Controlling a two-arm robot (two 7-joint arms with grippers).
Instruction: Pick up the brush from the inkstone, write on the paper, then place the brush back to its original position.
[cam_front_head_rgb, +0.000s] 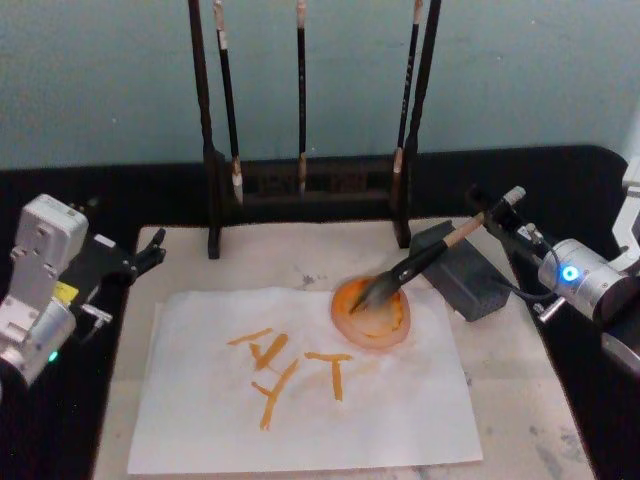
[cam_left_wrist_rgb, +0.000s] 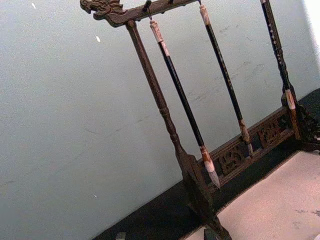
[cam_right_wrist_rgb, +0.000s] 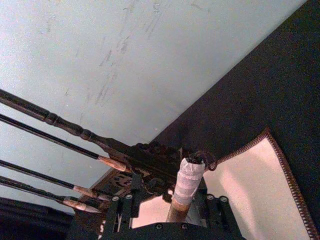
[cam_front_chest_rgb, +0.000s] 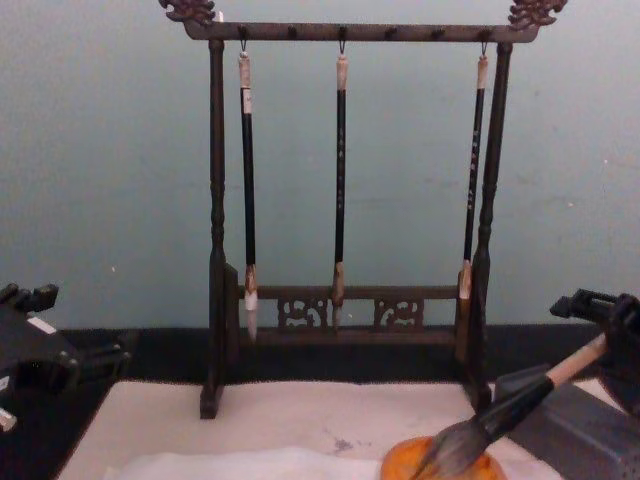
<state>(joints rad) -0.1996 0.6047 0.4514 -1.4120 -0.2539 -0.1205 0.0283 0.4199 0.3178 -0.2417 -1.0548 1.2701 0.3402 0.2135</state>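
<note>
The brush (cam_front_head_rgb: 410, 268) lies slanted, its dark tuft resting in a round orange dish (cam_front_head_rgb: 372, 318) and its tan handle propped on the dark grey inkstone (cam_front_head_rgb: 470, 280). In the chest view the brush (cam_front_chest_rgb: 500, 415) leans the same way over the inkstone (cam_front_chest_rgb: 580, 425). My right gripper (cam_front_head_rgb: 505, 215) is at the handle's whitish end (cam_right_wrist_rgb: 187, 185), open, a finger on each side with gaps showing. The white paper (cam_front_head_rgb: 380, 410) lies in front with orange strokes on it. My left gripper (cam_front_head_rgb: 150, 252) is parked off the mat's left edge.
A dark wooden brush stand (cam_front_head_rgb: 300, 190) with three thin black brushes hanging on it stands at the back of the cream felt mat (cam_front_head_rgb: 520, 400). A black tabletop surrounds the mat, and a pale blue wall rises behind.
</note>
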